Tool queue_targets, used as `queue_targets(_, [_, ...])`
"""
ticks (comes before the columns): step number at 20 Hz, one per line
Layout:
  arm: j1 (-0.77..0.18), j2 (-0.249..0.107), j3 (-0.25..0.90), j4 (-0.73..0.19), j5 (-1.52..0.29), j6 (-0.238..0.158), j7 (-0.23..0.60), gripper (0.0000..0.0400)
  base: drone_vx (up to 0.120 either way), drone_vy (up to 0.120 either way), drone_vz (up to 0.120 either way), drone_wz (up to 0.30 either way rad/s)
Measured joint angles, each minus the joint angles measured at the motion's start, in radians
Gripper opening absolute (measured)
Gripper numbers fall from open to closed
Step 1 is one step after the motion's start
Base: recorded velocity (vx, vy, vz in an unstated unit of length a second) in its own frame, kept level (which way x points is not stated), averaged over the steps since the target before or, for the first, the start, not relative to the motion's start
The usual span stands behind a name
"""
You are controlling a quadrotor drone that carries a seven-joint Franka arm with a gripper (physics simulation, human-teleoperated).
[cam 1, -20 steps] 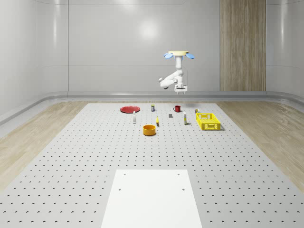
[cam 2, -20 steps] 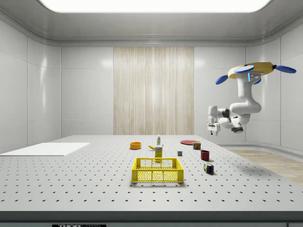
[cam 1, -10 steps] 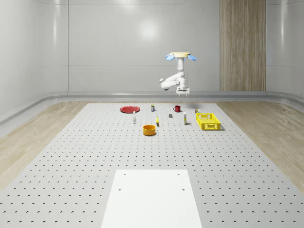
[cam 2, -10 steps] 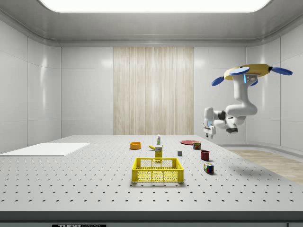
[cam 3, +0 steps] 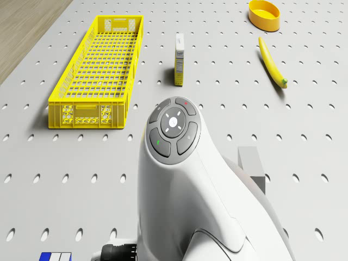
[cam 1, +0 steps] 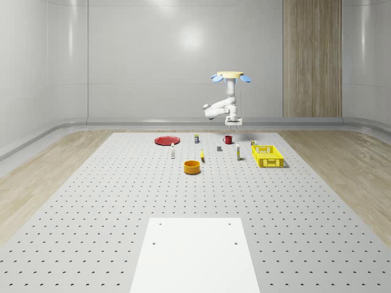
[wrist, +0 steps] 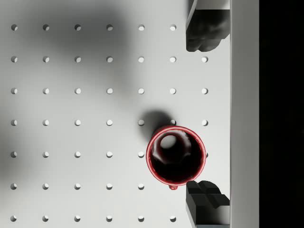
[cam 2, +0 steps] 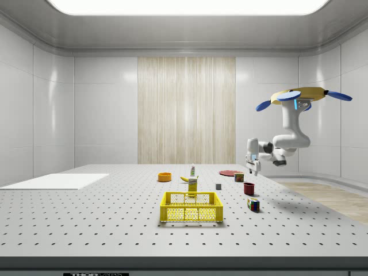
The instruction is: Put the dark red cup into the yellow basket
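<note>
While the drone [cam 2: 303, 95] hovers high above the far end of the perforated table [cam 1: 122, 201], its arm bends down and holds the gripper [cam 2: 252, 168] in the air just above the dark red cup [cam 2: 249, 188]. The cup stands upright on the table, not touched by anything. From the wrist view, the cup [wrist: 176, 155] lies below and between the two dark fingertips [wrist: 205, 29], which are wide apart and hold nothing. The yellow basket [cam 1: 267, 155] stands well apart from the cup, toward the whole-scene view's right. In the drone view, a small carton [cam 3: 179, 58] stands beside the basket, and a banana [cam 3: 272, 62] lies near an orange bowl [cam 3: 264, 13]. A grey block [cam 3: 251, 168] sits next to the arm.
</note>
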Motion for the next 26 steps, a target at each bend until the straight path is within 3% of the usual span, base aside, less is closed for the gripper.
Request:
queue_targets(16, [-0.025,-0.075,0.022,0.005,0.039,0.069,0.023,0.04,0.017,-0.015,-0.118,0.0])
queue_targets(26, [-0.027,-0.131,-0.04,0.019,-0.009,0.143,0.021,0.04,0.0,0.0,0.0,0.0])
